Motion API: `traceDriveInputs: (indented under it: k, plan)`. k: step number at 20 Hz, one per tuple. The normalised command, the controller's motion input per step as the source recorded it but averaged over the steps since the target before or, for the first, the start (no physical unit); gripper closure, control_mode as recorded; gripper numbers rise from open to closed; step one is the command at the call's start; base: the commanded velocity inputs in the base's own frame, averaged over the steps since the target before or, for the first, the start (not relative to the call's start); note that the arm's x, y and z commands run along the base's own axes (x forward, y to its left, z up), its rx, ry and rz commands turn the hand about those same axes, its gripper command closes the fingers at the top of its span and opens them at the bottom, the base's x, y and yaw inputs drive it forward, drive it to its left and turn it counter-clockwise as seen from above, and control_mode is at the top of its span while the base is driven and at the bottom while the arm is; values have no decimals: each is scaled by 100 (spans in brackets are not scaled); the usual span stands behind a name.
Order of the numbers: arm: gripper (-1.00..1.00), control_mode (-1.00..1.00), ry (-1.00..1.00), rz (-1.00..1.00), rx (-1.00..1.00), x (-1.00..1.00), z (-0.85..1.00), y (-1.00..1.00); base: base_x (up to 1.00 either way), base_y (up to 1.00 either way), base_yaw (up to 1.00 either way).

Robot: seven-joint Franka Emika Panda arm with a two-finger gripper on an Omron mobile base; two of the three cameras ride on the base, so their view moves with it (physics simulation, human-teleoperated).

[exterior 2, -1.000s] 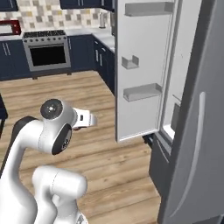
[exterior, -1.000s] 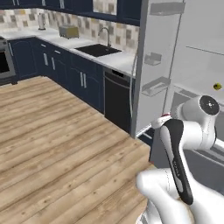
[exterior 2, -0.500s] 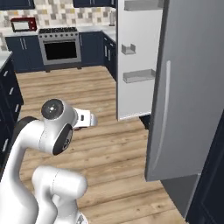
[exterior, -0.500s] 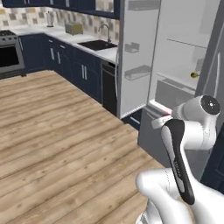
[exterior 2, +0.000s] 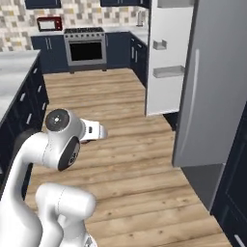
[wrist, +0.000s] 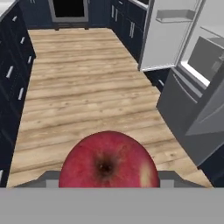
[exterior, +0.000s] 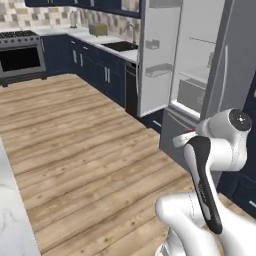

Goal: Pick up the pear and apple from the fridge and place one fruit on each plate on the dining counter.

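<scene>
Apple [wrist: 108,159]: in the hand view, a glossy deep-red fruit sits low and centre, right at the gripper, its dimple facing the camera and a pale patch on its lower right.
Gripper: jaws partly closed around the apple, which rests between them; the fingertips themselves are hidden behind the fruit, so I judge the hold from its place at the hand, not from seen contact.
Arm [exterior: 215,150]: folded close over the base, hand tucked in and carried well above the wooden floor [wrist: 87,87].
Fridge [exterior: 200,75]: doors open, white inside, grey shelves and door bins; it stands off to one side, apart from the hand.
Counter [exterior 2: 14,72]: marble top on a navy base along the far left of the right base view; no plates can be made out on it.
Handling: probably light and firm, but round and slick, so it could roll or slip from a shallow pinch; skin may bruise under hard squeezing.
Best hold: across the widest part, pads on opposite sides, moderate force.
Task stage: apple appears to be in transit toward a plate; pear not yet dealt with, as far as I can judge.
</scene>
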Motion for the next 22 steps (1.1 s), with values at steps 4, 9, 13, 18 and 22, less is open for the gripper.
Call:
traceDriveInputs:
  k: [4, 9, 13, 18, 22]
  plan:
    - [100, 100, 0, 0, 0, 0, 0, 0, -100, -4, 21]
    - [100, 100, 0, 0, 0, 0, 0, 0, -100, -11, 24]
    - [100, 100, 0, 0, 0, 0, 0, 0, -100, -8, 27]
    - [100, 100, 0, 0, 0, 0, 0, 0, -100, 8, 22]
    - [100, 100, 0, 0, 0, 0, 0, 0, -97, 77, 5]
